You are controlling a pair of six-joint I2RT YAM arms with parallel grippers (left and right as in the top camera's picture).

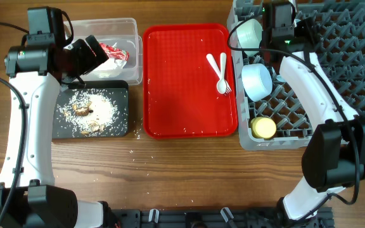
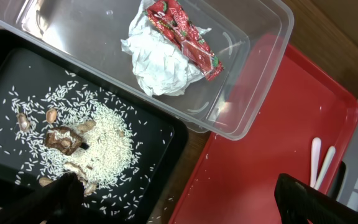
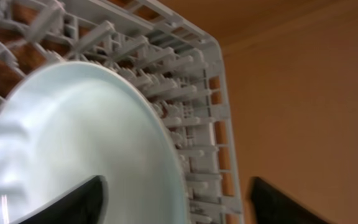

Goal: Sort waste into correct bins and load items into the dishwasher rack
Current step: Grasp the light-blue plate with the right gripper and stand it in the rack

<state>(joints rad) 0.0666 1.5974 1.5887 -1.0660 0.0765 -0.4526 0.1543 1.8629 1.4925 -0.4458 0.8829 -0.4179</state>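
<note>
The crumpled red-and-white wrapper with tissue [image 2: 169, 50] lies in the clear tub [image 1: 132, 38]. Rice scraps with brown bits [image 2: 92, 140] lie in the black tray [image 1: 122, 126]. My left gripper [image 2: 179, 205] is open and empty, hovering over the clear tub's near edge. The white spoon and fork [image 1: 219, 71] lie on the red tray. Two pale bowls [image 1: 249, 33] [image 1: 256, 80] and the yellow cup [image 1: 263, 128] sit in the grey rack [image 1: 353, 57]. My right gripper [image 3: 173, 199] is open at the rack's far left corner, beside a pale blue round plate [image 3: 79, 143] standing among pegs.
The flat red tray [image 1: 182, 95] lies between the bins and the rack. Loose rice grains [image 1: 135, 149] are scattered on the wooden table by the black tray. The right arm [image 1: 309, 76] reaches across the rack.
</note>
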